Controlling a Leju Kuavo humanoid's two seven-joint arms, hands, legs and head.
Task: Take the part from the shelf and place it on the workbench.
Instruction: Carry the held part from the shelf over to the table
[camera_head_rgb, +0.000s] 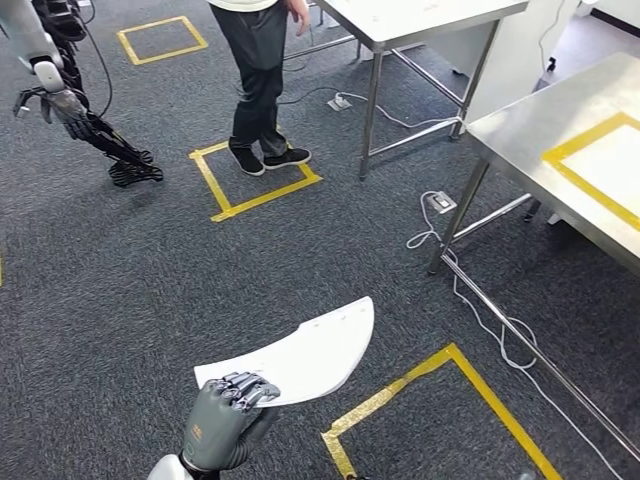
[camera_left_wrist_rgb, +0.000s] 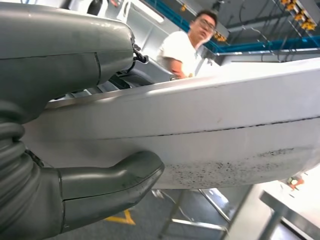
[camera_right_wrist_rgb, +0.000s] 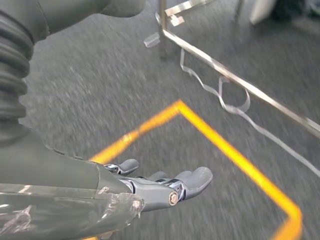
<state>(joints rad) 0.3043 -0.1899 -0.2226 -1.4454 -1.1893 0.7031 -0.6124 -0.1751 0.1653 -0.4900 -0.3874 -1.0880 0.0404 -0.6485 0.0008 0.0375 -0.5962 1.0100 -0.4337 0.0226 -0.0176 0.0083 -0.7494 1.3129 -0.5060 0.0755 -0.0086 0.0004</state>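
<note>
White part (camera_head_rgb: 306, 355): one, which your left hand (camera_head_rgb: 223, 420) grips, short of the workbench (camera_head_rgb: 528, 130); right hand (camera_right_wrist_rgb: 162, 187) outstretched, empty

One flat white curved panel part (camera_head_rgb: 309, 352), two steel-topped workbenches (camera_head_rgb: 528, 130), one standing person (camera_head_rgb: 260, 70).

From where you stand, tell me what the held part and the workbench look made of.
Part: a thin, rigid white panel, matte, probably painted sheet metal or plastic; its underside shows dark speckled scuffs. It is gripped by the left hand. Workbench: brushed bare metal, likely stainless steel, with a dull sheen.
</note>
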